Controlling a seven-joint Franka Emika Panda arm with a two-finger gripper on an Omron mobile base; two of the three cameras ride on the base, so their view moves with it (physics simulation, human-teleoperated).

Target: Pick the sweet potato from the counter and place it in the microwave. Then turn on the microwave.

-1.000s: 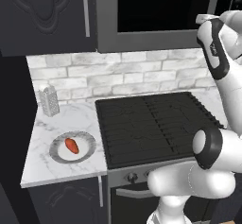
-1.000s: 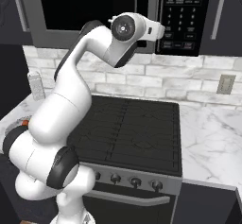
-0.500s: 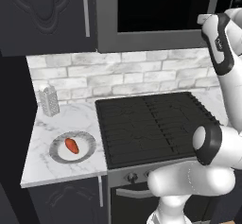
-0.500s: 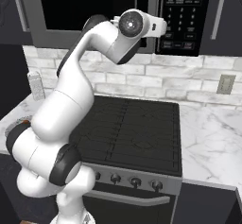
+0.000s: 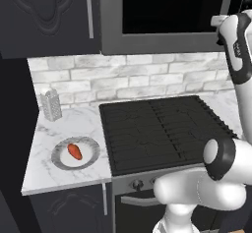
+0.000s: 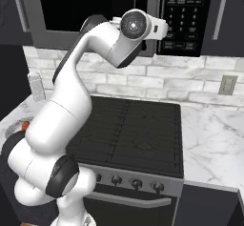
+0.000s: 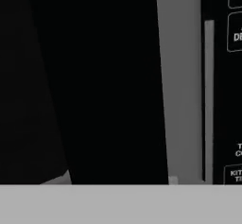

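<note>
The sweet potato (image 5: 75,151) is lying on a grey plate (image 5: 59,159) on the counter (image 5: 74,124), long axis slanting across it, far below and left of the pincer. The pincer is pressing close to the microwave (image 7: 182,86) door edge; its opening I cannot tell.

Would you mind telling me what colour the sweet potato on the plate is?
Orange-red; the sweet potato shows best in the left base view, on a grey plate.

A glossy white arm (image 6: 66,110) of rounded, tube-like links, with dark grey bands and round caps at its joints.
</note>
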